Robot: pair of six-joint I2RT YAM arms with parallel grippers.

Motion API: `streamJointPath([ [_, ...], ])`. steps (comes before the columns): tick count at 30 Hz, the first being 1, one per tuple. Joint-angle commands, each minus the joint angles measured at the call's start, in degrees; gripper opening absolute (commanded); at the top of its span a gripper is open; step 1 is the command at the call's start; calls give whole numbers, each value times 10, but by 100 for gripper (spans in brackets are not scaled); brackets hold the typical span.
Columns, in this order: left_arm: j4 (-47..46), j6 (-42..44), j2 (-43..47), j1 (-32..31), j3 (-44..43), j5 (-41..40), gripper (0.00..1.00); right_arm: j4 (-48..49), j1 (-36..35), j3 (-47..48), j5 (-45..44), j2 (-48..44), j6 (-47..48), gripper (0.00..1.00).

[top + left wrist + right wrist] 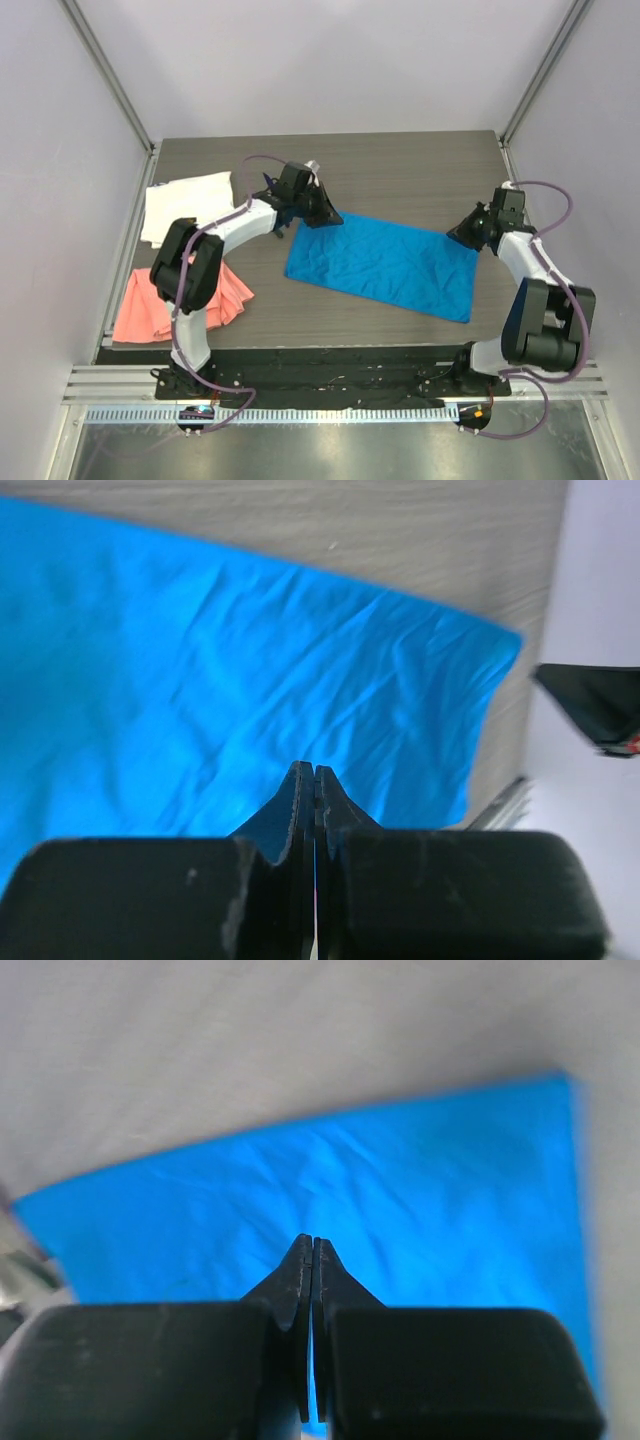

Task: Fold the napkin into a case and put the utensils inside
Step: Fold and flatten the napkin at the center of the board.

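Tabletop point(400, 180) bears napkin point(385, 262); closed fingers point(300, 810) flank its ends.

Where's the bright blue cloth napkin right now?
Top view: the blue napkin lies flat between the left gripper and right gripper, right of the salmon-pink cloth.

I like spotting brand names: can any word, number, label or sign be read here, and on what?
No text can be read.
On the bright blue cloth napkin: none, it is plain.
On the black robot part at the left wrist view's right edge: a red and white speck, too blurred to read.
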State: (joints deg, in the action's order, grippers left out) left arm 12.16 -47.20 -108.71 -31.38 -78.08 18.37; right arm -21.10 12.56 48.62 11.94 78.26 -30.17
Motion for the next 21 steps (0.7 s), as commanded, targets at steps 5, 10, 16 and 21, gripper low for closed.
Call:
streamJointPath([
  [5,-260,-115,-107,3,-3,66,0,296,-3,-38,231,128,-48,1],
  [10,-289,-112,-143,28,7,68,0,423,7,-84,256,191,-87,1],
  [16,-262,-112,-169,61,0,59,0,497,67,-109,262,255,-95,1],
  [21,-206,-89,-187,75,-15,33,0,491,100,-96,261,280,-80,8],
])
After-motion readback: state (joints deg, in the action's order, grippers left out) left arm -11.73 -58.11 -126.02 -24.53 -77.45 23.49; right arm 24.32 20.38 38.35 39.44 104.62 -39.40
